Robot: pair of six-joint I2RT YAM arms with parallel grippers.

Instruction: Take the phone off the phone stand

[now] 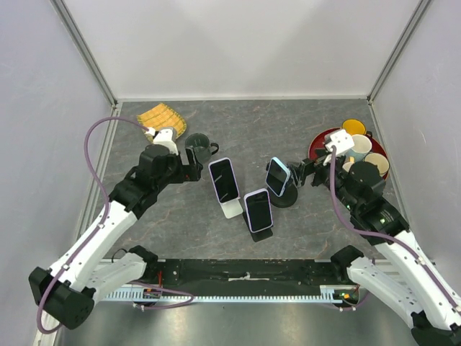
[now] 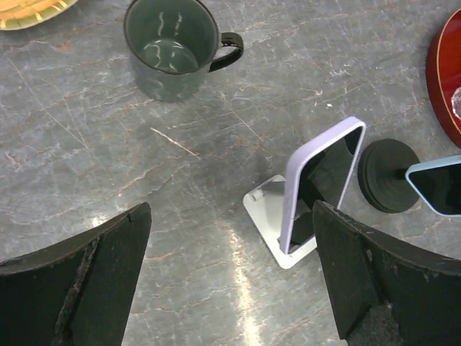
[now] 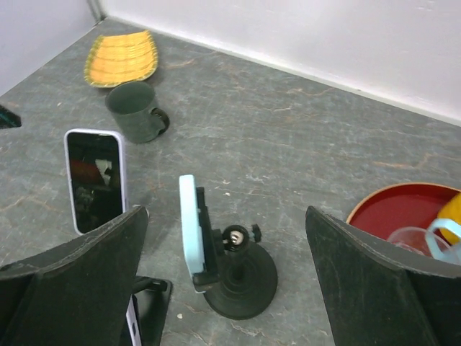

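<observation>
Three phones stand on stands mid-table. A lilac-cased phone (image 1: 224,180) (image 2: 320,184) leans on a white stand (image 1: 232,209) (image 2: 268,210). A second lilac phone (image 1: 258,210) sits on a black stand (image 1: 262,233). A light blue phone (image 1: 277,176) (image 3: 189,231) is clamped in a black round-based stand (image 1: 287,196) (image 3: 241,277). My left gripper (image 1: 193,164) (image 2: 230,223) is open, just left of the white stand and touching nothing. Open as well, my right gripper (image 1: 306,173) (image 3: 225,216) hovers right of the blue phone, which shows between its fingers (image 3: 79,267).
A dark green mug (image 1: 199,148) (image 2: 171,47) and a yellow woven plate (image 1: 163,117) (image 3: 121,58) lie at the back left. A red tray (image 1: 317,140) (image 3: 403,213) with several cups stands at the back right. White walls close the table's sides.
</observation>
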